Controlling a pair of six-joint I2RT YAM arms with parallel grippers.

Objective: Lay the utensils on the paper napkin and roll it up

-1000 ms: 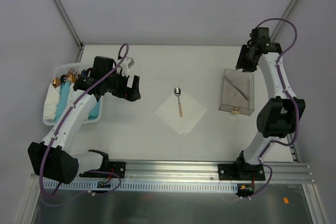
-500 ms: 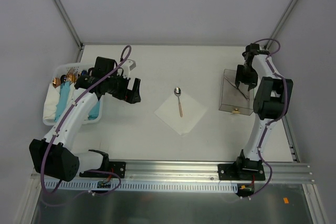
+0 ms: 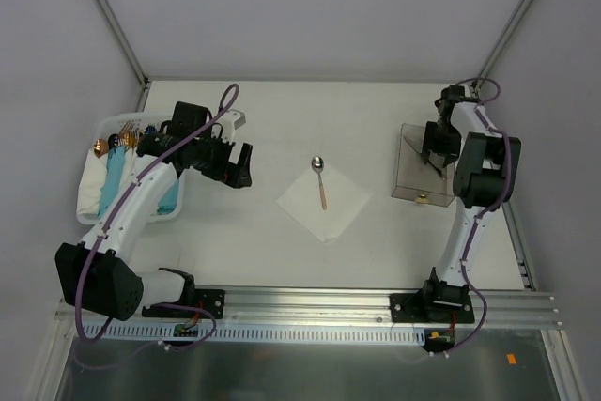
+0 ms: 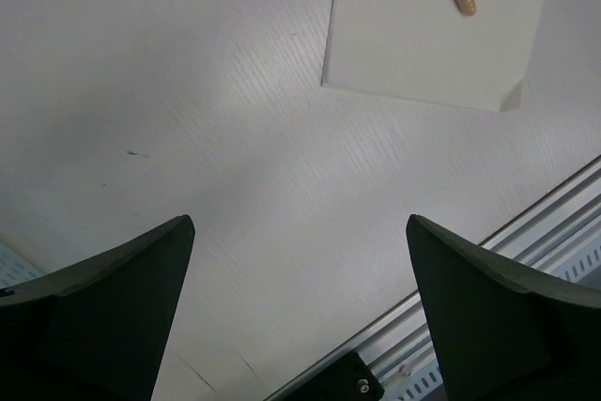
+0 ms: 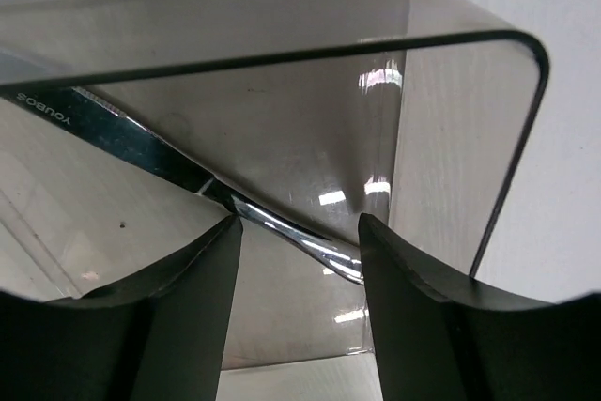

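Right end effector point(image 5: 299, 232) sits part-open astride the slick, stiff knife point(image 5: 141, 143) in the clear tray point(image 5: 526, 91); I'd pinch its neck.

One legible text only, in the right wrist view: small pale lettering point(image 5: 42, 105), upside down to the camera, reads roughly "YOUBOS"; last letters uncertain. It sits on the flat, shiny end of a metal utensil point(image 5: 131, 143) lying inside the clear tray point(image 5: 488, 166). Position: up and to the left of the right jaws, beyond the left-hand finger; the utensil's slim end runs down into the gap between the jaws. Small orange tag point(image 3: 512, 359) on the frame, far behind both jaws: too small to read.
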